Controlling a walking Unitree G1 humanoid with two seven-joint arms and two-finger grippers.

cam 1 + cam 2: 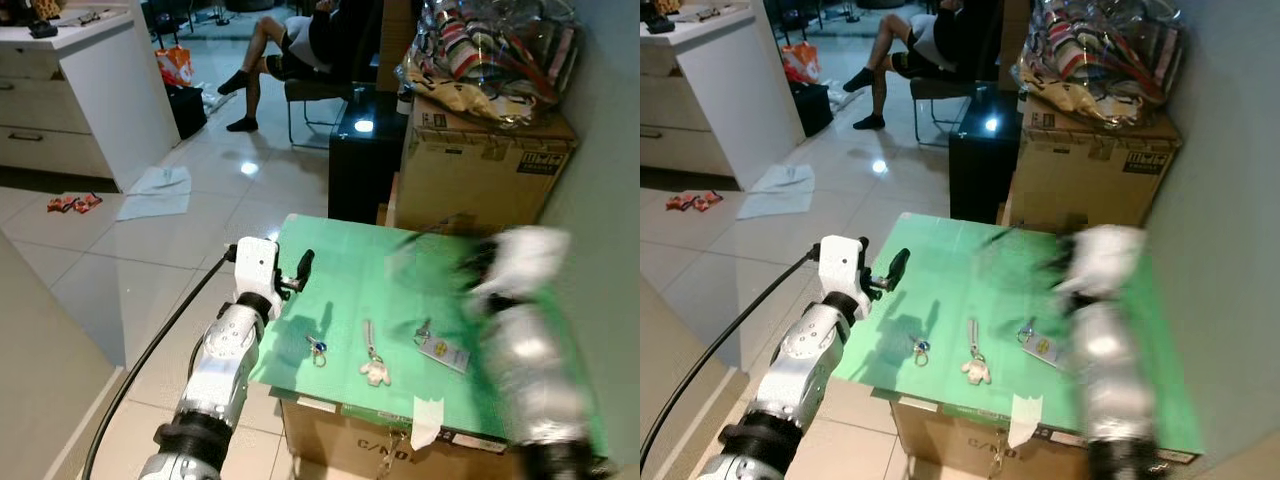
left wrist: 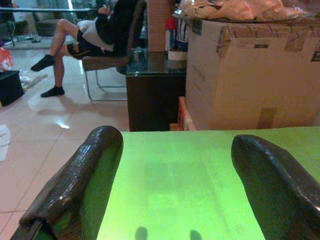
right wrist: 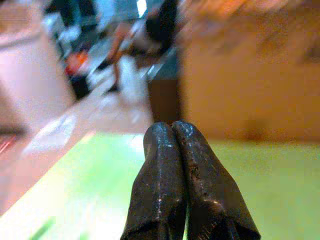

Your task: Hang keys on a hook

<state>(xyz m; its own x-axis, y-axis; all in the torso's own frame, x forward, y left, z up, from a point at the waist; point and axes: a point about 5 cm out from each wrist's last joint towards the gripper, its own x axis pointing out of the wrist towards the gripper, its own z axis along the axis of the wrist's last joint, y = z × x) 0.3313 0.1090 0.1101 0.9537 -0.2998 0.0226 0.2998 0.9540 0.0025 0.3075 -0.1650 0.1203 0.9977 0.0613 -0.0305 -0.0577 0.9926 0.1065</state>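
Jaws apart; keys (image 1: 373, 355) with pale charm

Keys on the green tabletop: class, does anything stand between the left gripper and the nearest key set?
Nothing visible does. The left gripper, fingers open, hovers over the green table; bare surface separates it from the blue-tagged keys.

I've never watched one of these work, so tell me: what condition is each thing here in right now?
Left gripper: jaws open, empty, over the green board.
Right gripper: jaws shut, empty, arm blurred.
Small key ring: flat on board.
Plush-charm keychain: flat on board.
Tagged key: flat on board.
Cardboard box: closed, bag on top.
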